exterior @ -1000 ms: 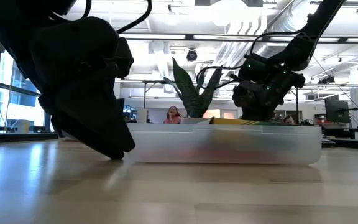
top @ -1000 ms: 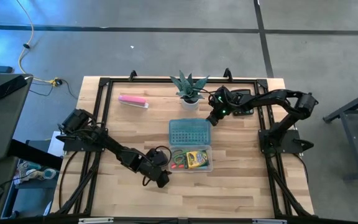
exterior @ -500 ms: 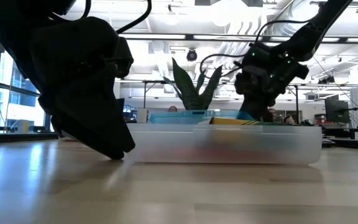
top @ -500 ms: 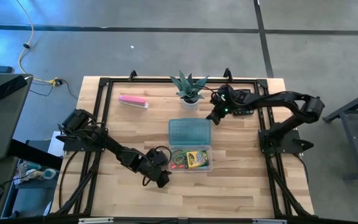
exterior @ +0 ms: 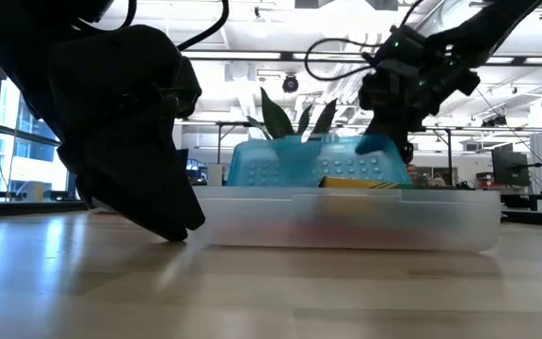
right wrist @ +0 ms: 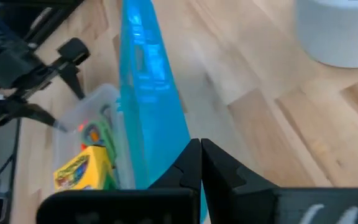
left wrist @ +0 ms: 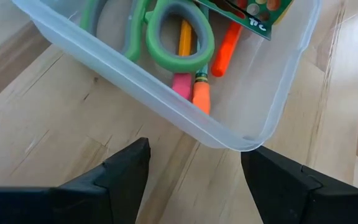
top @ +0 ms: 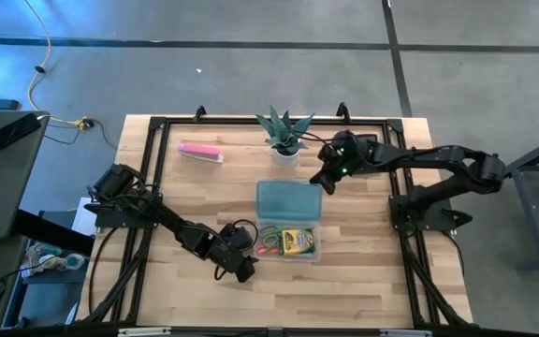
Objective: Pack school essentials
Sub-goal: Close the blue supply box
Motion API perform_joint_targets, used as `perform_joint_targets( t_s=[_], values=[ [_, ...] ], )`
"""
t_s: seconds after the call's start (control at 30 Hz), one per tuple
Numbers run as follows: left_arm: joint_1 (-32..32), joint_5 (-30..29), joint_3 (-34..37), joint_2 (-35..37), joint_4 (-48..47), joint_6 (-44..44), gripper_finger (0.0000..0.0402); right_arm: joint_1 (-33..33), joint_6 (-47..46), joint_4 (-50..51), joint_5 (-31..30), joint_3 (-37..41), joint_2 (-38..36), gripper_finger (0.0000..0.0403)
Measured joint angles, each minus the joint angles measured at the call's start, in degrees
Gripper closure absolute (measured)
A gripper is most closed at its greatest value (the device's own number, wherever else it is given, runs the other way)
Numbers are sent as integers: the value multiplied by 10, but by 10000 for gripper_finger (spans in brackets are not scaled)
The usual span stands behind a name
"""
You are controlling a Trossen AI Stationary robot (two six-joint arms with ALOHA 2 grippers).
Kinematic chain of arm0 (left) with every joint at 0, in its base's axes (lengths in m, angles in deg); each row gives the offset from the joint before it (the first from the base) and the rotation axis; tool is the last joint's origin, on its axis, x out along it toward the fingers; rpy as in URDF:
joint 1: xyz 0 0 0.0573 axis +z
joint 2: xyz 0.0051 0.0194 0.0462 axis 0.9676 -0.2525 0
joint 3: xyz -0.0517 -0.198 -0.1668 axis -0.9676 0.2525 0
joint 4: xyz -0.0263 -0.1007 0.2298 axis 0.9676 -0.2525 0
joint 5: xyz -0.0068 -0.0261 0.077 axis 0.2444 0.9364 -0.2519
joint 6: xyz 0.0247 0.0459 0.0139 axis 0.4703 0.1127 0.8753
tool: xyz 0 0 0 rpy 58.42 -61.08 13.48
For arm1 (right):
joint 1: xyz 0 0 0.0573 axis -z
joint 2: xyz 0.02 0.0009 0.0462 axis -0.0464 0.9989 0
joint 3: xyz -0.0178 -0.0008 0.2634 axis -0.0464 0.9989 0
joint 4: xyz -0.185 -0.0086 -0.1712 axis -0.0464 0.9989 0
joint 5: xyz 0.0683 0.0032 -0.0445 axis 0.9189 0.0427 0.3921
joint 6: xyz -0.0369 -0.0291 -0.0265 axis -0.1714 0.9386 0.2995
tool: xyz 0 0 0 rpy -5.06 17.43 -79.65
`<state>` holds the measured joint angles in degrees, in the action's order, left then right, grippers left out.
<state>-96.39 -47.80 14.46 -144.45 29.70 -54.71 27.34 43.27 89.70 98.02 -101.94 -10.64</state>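
The clear plastic box sits mid-table and holds green-handled scissors, an orange pencil, a red-orange pen, a small pink-red eraser and a crayon pack. Its blue lid stands tilted up behind it, near edge at the box's far rim. My right gripper is shut on the lid's far right corner. My left gripper is open, low at the box's near left corner, one finger on each side of it. My right gripper pinches the blue lid by its far right corner between its two fingers, coming from the table's right and far side and slanting down. The lid is tipped up off the table, with its near edge staying at the box's far rim.
A potted plant stands just beyond the lid, close to the right gripper. A flat pink bar lies at the far left. Bare wood lies near the table's near edge and to the right of the box.
My right gripper has risen and drawn slightly right while staying shut on the lid. The blue lid, which lay flat on the table beyond the box, has tipped up on its near edge, its far edge lifted clear.
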Motion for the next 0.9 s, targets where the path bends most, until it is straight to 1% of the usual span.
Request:
perform_joint_targets(
  t_s=[0.2, 0.43, 0.8, 0.9],
  values=[
    [0, 0, 0, 0, 0, 0, 161, -30, -6, 19, 1, 0, -36, 403],
    [0, -8, 0, 0, 1, -6, 161, -78, -23, 20, 5, 0, -58, 403],
    [1, -23, 0, -1, 1, -7, 161, -165, -68, -7, 0, 0, -59, 403],
    [1, -27, 0, -1, 1, -7, 161, -191, -81, -7, -15, 0, -59, 403]
  ],
)
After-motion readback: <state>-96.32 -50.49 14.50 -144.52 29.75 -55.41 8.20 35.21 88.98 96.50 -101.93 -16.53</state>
